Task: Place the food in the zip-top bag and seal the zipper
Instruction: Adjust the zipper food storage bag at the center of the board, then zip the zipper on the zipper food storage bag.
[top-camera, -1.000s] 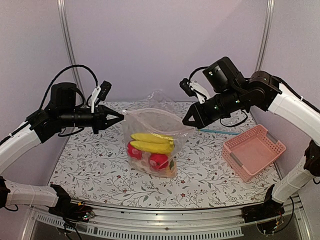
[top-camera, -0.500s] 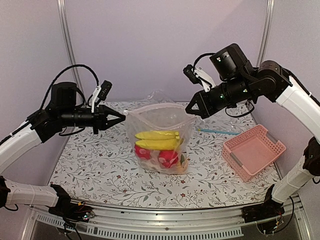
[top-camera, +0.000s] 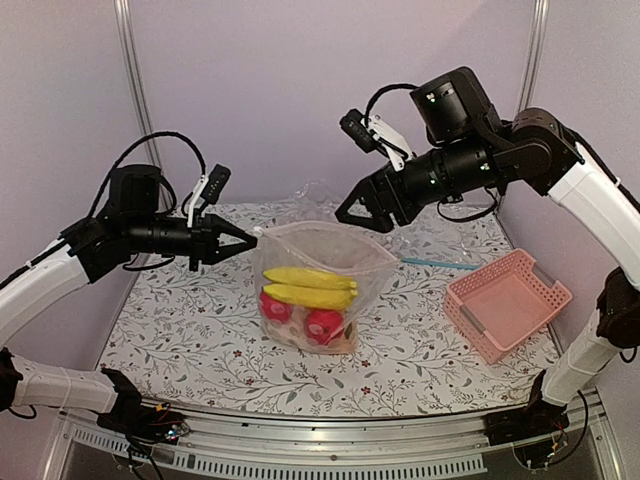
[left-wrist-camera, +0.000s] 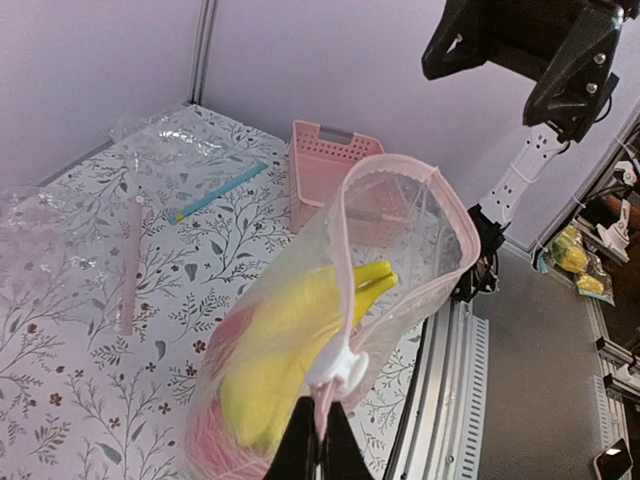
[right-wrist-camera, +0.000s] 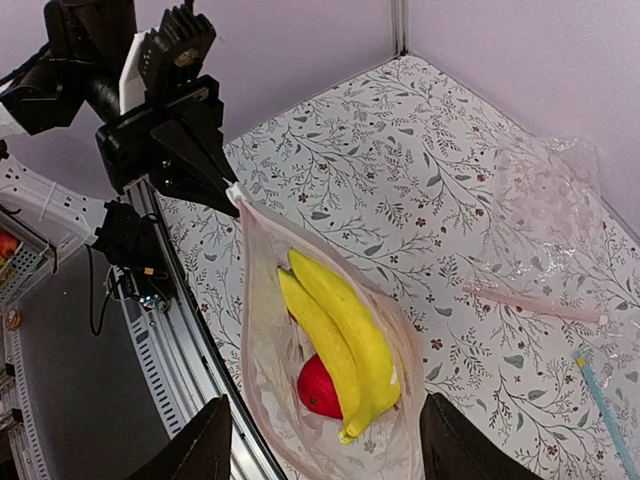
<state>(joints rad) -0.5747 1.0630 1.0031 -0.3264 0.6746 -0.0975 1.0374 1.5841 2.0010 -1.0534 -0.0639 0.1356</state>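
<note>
The zip-top bag (top-camera: 315, 270) stands in the middle of the table with its mouth open, and its right edge sags free. It holds the food: two yellow bananas (top-camera: 305, 284) over red round fruits (top-camera: 322, 324). Its zipper (left-wrist-camera: 452, 215) is a pale pink strip round the mouth, with a white slider (left-wrist-camera: 347, 366). My left gripper (top-camera: 250, 239) is shut on the bag's left corner, just under the slider. My right gripper (top-camera: 364, 216) hangs open above the bag's right side, holding nothing. From the right wrist, the bananas (right-wrist-camera: 345, 325) and a red fruit (right-wrist-camera: 320, 385) lie below the right gripper (right-wrist-camera: 325, 450).
A pink basket (top-camera: 507, 300) sits at the right. A teal strip (top-camera: 440, 264) lies behind it, near the back wall. A second crinkly clear bag (top-camera: 320, 194) lies at the back. The table's metal front rail (top-camera: 330, 450) runs along the near edge.
My right gripper opened, let go of the bag's right corner and moved up and to the left. The bag swung back left and its right edge dropped. The left gripper kept its hold.
</note>
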